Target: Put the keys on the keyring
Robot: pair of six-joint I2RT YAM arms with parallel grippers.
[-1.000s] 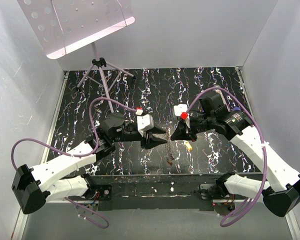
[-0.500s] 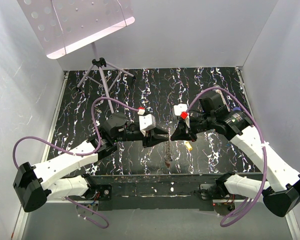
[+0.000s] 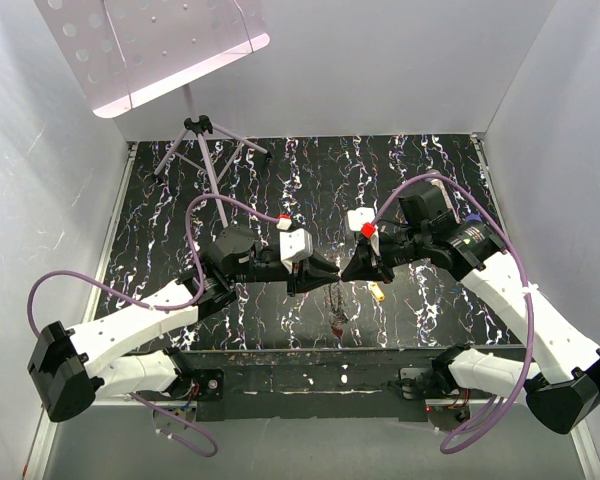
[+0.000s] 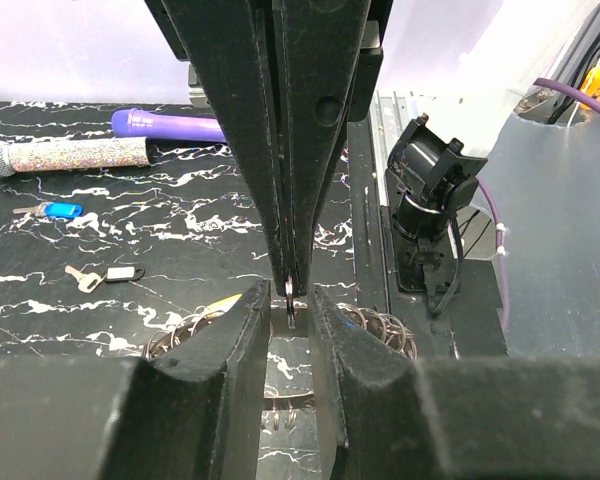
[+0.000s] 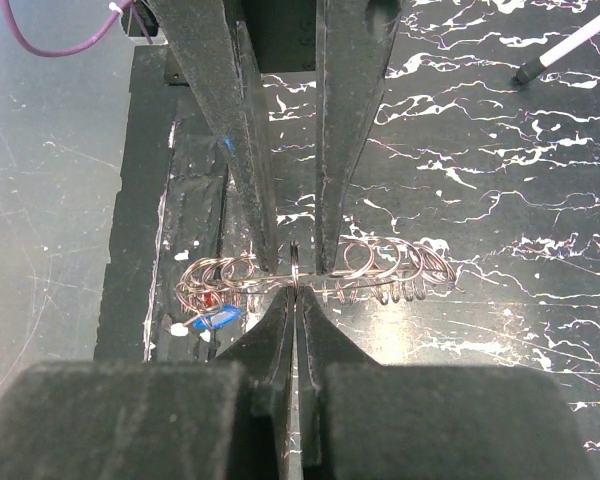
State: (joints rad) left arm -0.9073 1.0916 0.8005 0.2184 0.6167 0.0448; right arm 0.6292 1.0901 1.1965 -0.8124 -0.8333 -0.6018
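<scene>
The dark marbled table (image 3: pixel 430 170) takes up most of the space. The left arm (image 3: pixel 130 330) and right arm (image 3: pixel 540 310) reach in over it, nose to nose near its front edge, so each wrist camera looks straight at the other's tips.

The right gripper (image 3: pixel 350 268) is pressed fully closed, pinching a thin metal piece (image 4: pixel 292 291) at its very tip. I cannot tell whether that is a ring seen edge-on or a tiny key. It seems to be held out stiffly like this so the other tool can get at it. The left gripper (image 3: pixel 327 272) is only narrowly parted. Its fingers (image 5: pixel 250 150) straddle that piece with a sliver of gap on each side and grip nothing yet, which I take for lining up a pinch.

Directly below the meeting point is the keyring (image 5: pixel 380 262), a string of linked wire rings running toward the near edge. It hangs above the table.

The keys are scattered:
- A blue-headed key (image 4: pixel 58 210) and a dark-headed key (image 4: pixel 120 273) lie well apart from the rings.
- They are near the purple marker (image 4: pixel 170 125) and the glittery tube (image 4: pixel 75 155).
- A yellow-headed key (image 3: pixel 378 292) lies just beside the grippers.
- A blue scrap (image 5: pixel 218 318) sits at the string's near end, perhaps a key already threaded on.
</scene>
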